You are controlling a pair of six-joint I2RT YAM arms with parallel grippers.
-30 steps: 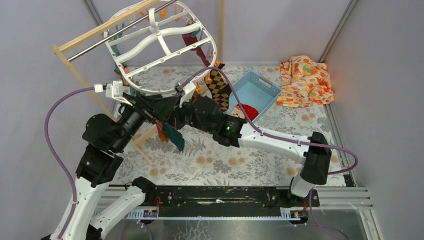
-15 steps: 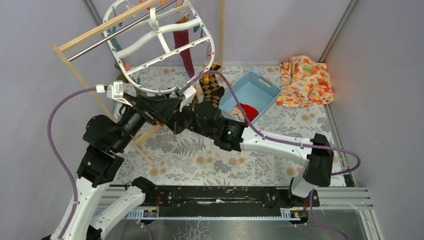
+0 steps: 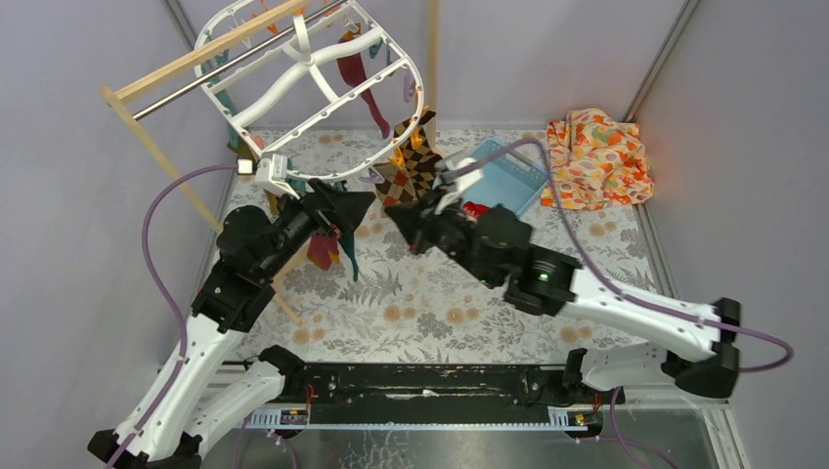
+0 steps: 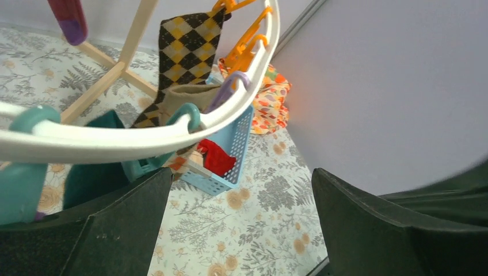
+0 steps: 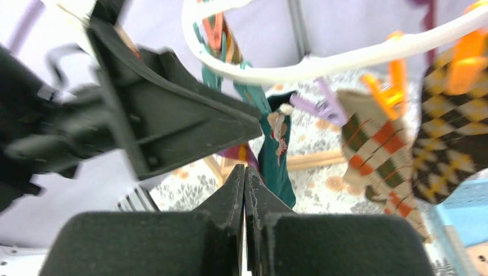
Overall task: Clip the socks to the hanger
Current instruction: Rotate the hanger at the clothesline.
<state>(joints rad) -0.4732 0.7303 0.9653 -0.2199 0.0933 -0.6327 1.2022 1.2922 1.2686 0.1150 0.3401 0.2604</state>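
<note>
The white oval hanger [image 3: 311, 61] hangs from the rack's rod, and its rim crosses the left wrist view [image 4: 144, 135] and the right wrist view [image 5: 345, 57]. A maroon sock [image 3: 357, 80], a brown-cream argyle sock [image 3: 413, 161] and a teal sock [image 3: 343, 249] hang from its pegs. The right wrist view also shows a tan sock with orange and green diamonds [image 5: 374, 149] hanging on a peg. My left gripper [image 3: 344, 207] is open and empty just under the front rim [image 4: 241, 172]. My right gripper [image 3: 396, 215] is shut and empty [image 5: 244, 171], facing the left one. A red sock [image 3: 477, 209] lies in the blue basket [image 3: 516, 174].
The wooden rack [image 3: 156, 147] with its metal rod stands at the left. An orange floral cloth [image 3: 596, 156] lies at the back right. Teal, purple [image 4: 227, 92] and orange [image 4: 247, 40] pegs dangle from the rim. The floral mat [image 3: 440, 303] covers the table.
My right arm has drawn back to the right, off the hanger rim. My left arm has shifted right. The hanger has swung and the teal sock now hangs below its rim.
</note>
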